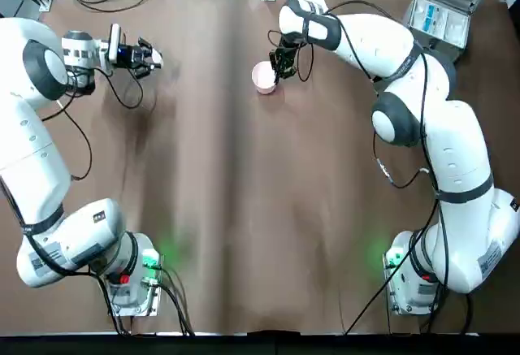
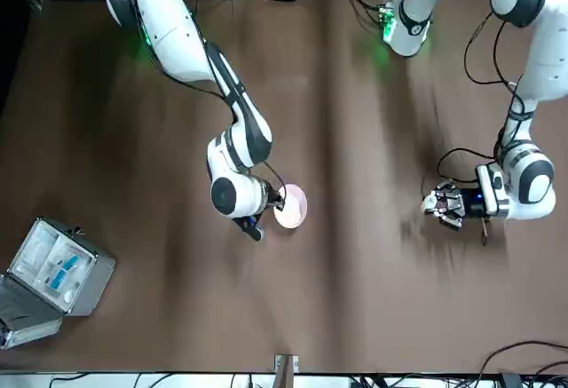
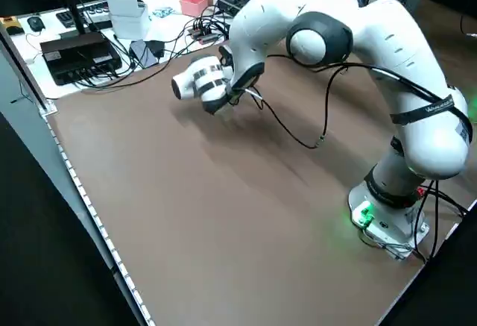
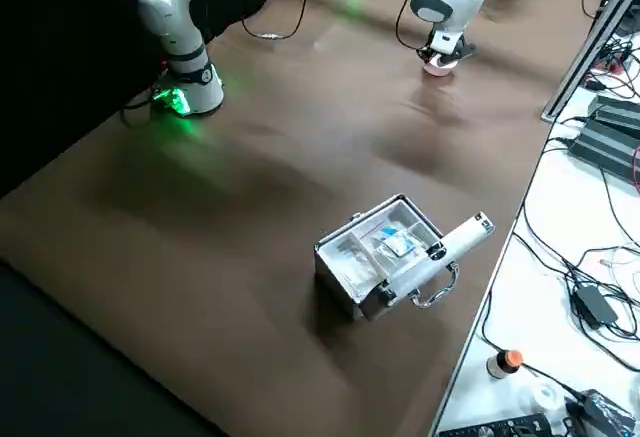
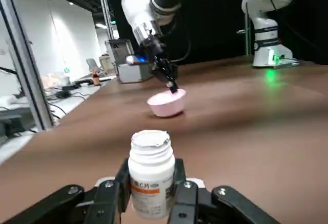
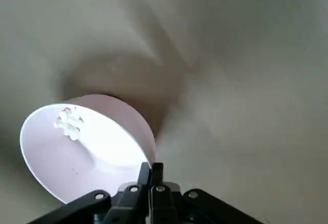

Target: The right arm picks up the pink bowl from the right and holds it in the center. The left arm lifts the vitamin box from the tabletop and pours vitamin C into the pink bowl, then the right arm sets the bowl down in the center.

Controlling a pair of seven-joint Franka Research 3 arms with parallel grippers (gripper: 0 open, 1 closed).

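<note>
1. Actually, the brown surface (image 1: 244, 209) leaves a wide middle stretch between the arms, giving both room to meet over it.
2. The right arm (image 1: 406, 62) reaches inward and towards the far edge, so the bowl sits near the far middle. The left arm (image 1: 36, 152) reaches forward on its own side, well apart from the bowl.
3. An open case (image 1: 443, 22) stands in the far right corner, out of the way of the pour.
4. The pink bowl (image 6: 87, 152) has its rim pinched in the narrowly closed right hand (image 6: 150, 168), leaving its mouth free to catch tablets. It looks slightly raised above the surface.
5. The white bottle (image 5: 148, 196) is gripped round its body by the left hand (image 5: 152, 170), upright, its uncapped mouth clear of the fingers, ready to tip.
6. White tablets (image 6: 69, 122) lie together inside the bowl, so the pour is probably done. Setting the bowl down likely comes next, gently and level, because a rim grip could let it swing and spill.
</note>
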